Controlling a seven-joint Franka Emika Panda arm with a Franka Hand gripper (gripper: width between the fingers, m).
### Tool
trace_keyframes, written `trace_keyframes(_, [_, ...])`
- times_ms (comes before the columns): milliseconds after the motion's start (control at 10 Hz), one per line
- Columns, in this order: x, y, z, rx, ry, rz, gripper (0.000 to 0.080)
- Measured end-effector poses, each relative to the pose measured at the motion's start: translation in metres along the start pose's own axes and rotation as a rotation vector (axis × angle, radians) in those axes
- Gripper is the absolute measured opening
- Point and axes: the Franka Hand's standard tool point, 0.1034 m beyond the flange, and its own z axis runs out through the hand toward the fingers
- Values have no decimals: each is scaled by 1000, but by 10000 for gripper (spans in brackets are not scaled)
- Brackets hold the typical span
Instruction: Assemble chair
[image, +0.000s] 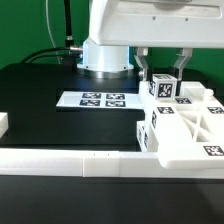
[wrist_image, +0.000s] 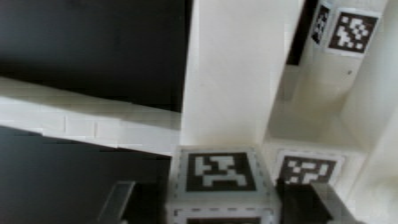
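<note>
Chair (image: 190, 125), tagged post (image: 163, 88) straddled by tool (image: 164, 75)

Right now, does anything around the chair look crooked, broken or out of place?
Nothing stands out. The chair sits intact beside the border rail, one tagged post stands upright within the claw, and the marker board lies flat. No damage visible.

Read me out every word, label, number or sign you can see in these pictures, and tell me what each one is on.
No words, numbers or brand names are readable in either view.
marker board: its board tags are black-and-white square patterns only, with no lettering.
chair: the chair tags on its white pieces are the same kind of pattern, with no text.
</note>
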Motion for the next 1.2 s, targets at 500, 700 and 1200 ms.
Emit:
trace_keyframes(500, [-1, -5, 1, 25, 8, 450, 284])
trace_keyframes(700, [0, -10, 1, 27, 10, 582, 284])
trace_keyframes(1200, [0, -14, 2, 41, 1, 941, 284])
